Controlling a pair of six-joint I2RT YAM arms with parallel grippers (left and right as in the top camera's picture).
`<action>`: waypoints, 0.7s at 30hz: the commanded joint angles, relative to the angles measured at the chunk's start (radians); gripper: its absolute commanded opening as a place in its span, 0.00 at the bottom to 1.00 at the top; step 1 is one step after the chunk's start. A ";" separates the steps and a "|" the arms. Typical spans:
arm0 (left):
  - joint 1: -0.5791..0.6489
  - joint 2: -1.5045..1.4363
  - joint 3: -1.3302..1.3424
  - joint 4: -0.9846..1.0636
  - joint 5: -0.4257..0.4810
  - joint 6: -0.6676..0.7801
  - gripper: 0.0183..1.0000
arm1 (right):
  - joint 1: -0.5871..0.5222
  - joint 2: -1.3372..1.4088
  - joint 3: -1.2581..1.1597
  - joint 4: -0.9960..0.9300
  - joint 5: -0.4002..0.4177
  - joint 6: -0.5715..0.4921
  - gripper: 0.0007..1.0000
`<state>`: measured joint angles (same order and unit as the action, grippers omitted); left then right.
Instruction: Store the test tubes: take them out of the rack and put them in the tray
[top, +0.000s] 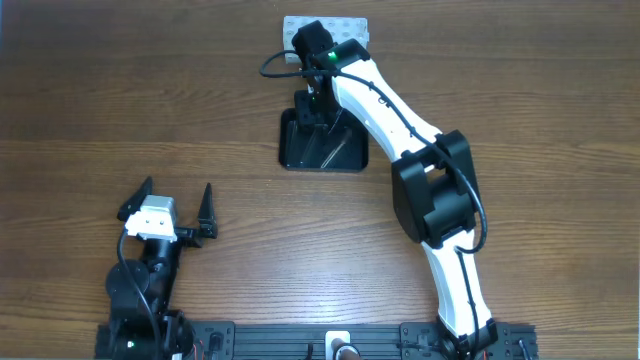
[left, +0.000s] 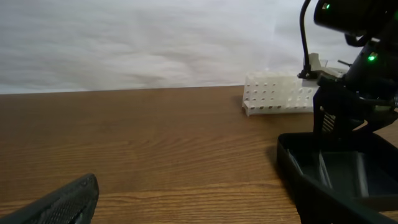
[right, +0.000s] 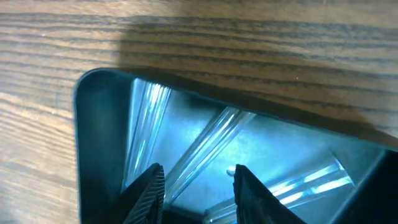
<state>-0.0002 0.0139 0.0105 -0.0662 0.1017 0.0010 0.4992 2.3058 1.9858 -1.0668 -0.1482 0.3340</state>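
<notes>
Test tubes (right: 146, 124) lie slanted in the black tray (right: 93, 155). I hold the right gripper (right: 196, 174) low over them, jaws parted and empty, presumably for a gentle drop. Left gripper (top: 170, 200) sits wide open, well away from the white rack (left: 273, 94).

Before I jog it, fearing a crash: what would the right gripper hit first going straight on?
Probably the clear test tube lying slantwise in the black plastic tray, right ahead of the right gripper; depth is unclear.

Even overhead light on the table (top: 100, 80), bright glare streaking the test tubes (right: 208, 140) just ahead of the right gripper (right: 199, 173) (tray (right: 99, 99) walls dark), broad shadow beyond.
</notes>
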 joint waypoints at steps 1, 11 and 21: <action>0.005 -0.007 -0.005 -0.002 0.013 0.014 1.00 | -0.004 -0.173 -0.002 0.008 0.052 -0.070 0.40; 0.005 -0.007 -0.005 -0.002 0.013 0.014 1.00 | -0.109 -0.339 -0.002 0.117 0.272 -0.074 0.55; 0.005 -0.007 -0.005 -0.002 0.013 0.014 1.00 | -0.160 -0.203 -0.002 0.396 0.353 -0.220 0.87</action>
<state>-0.0002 0.0139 0.0105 -0.0662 0.1017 0.0010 0.3393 2.0281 1.9797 -0.6956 0.1680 0.1654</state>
